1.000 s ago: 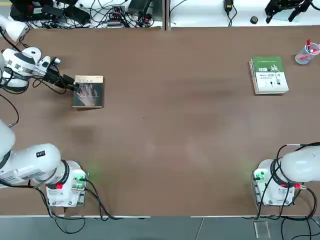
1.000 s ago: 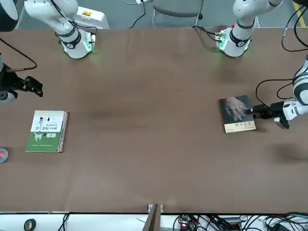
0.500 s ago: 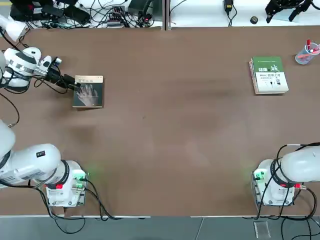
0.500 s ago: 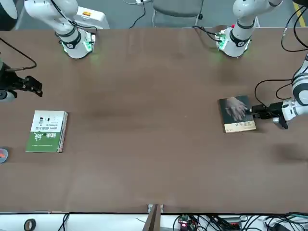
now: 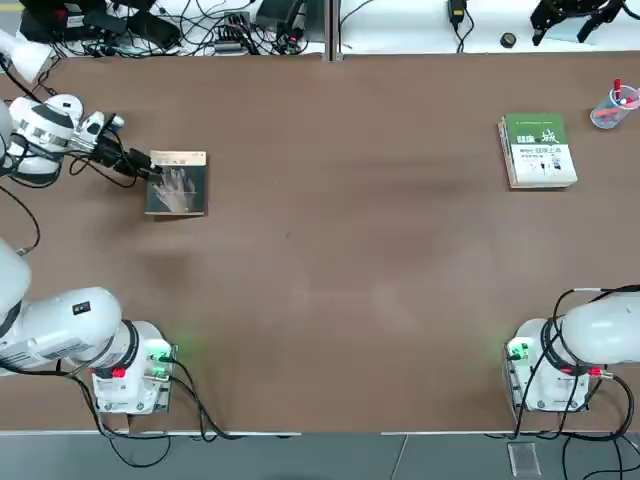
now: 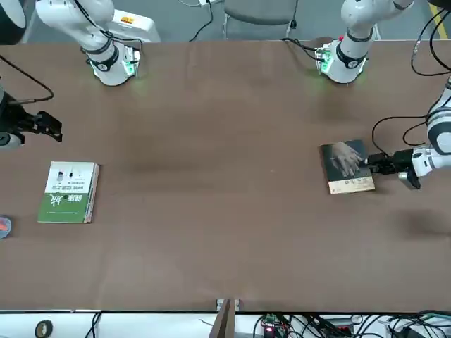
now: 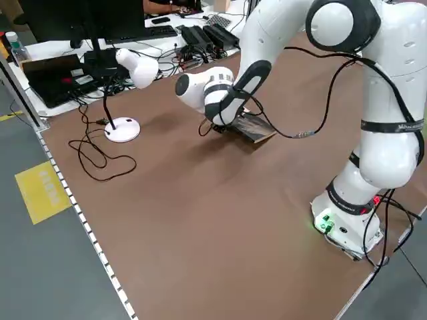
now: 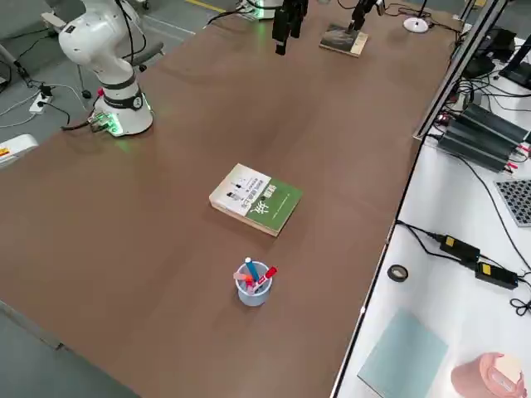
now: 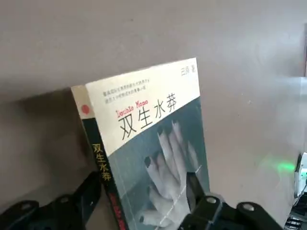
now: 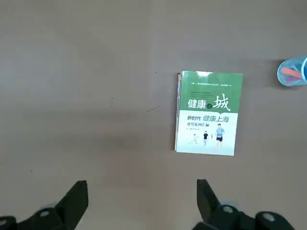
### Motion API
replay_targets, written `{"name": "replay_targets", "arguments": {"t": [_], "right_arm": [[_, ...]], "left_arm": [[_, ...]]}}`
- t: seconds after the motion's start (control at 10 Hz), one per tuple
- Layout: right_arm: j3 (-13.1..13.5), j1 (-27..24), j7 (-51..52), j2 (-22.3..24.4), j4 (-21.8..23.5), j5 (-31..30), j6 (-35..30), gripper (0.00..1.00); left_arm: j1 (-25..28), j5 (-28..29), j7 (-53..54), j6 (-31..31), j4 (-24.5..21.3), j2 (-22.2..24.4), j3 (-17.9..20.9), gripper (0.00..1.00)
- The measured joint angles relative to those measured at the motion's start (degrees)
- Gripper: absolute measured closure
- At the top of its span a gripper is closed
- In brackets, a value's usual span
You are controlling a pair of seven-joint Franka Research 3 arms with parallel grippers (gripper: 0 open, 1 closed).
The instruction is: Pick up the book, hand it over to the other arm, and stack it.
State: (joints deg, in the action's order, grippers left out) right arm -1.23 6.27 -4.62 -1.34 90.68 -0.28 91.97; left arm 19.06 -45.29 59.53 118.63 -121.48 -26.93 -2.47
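Observation:
The book (image 5: 177, 183) is a thin paperback with a pale hand on a dark cover and a tan band. It lies at the table's left side, also visible from across the table (image 6: 347, 167). My left gripper (image 5: 150, 172) reaches in low from the left and stands at the book's spine edge. In the left wrist view one finger (image 9: 193, 188) lies over the cover (image 9: 153, 139) and the other finger (image 9: 90, 189) sits beside the spine, with the jaws apart. My right gripper (image 10: 141, 191) hangs open high over the far right of the table.
A green-and-white book (image 5: 538, 150) lies at the far right, with a small cup of pens (image 5: 612, 106) beside it. A white desk lamp (image 7: 130, 70) stands on the table near its left edge. Cables and devices line the bench beyond the far edge.
My left gripper has shifted a little to the right. The book and the right arm have stayed put.

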Motion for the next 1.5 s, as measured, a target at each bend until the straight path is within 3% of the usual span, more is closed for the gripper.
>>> {"name": "replay_targets", "arguments": {"t": [0.6, 0.8, 1.2, 1.3, 1.5], "right_arm": [[0.0, 0.0, -0.7, 0.0, 0.0, 0.0, 0.0, 0.0], [0.0, 0.0, -1.0, 0.0, 0.0, 0.0, -0.1, 0.0], [0.0, 0.0, -1.2, 0.0, 0.0, 0.0, -0.2, 0.0], [0.0, 0.0, -1.2, 0.0, 0.0, 0.0, -0.2, 0.0], [-0.1, 0.0, -1.3, 0.0, 0.0, 0.0, -0.3, 0.0]], "left_arm": [[0.0, -0.7, 0.6, 0.0, 0.0, -0.6, -0.3, 0.25], [0.0, -0.7, 0.8, 0.0, 0.0, -0.6, -0.3, 0.37], [0.0, -0.7, 1.1, 0.1, 0.0, -0.6, -0.3, 0.45], [0.0, -0.7, 1.2, 0.2, 0.0, -0.6, -0.3, 0.53], [0.0, -0.7, 1.2, 0.3, 0.0, -0.6, -0.3, 0.59]]}}
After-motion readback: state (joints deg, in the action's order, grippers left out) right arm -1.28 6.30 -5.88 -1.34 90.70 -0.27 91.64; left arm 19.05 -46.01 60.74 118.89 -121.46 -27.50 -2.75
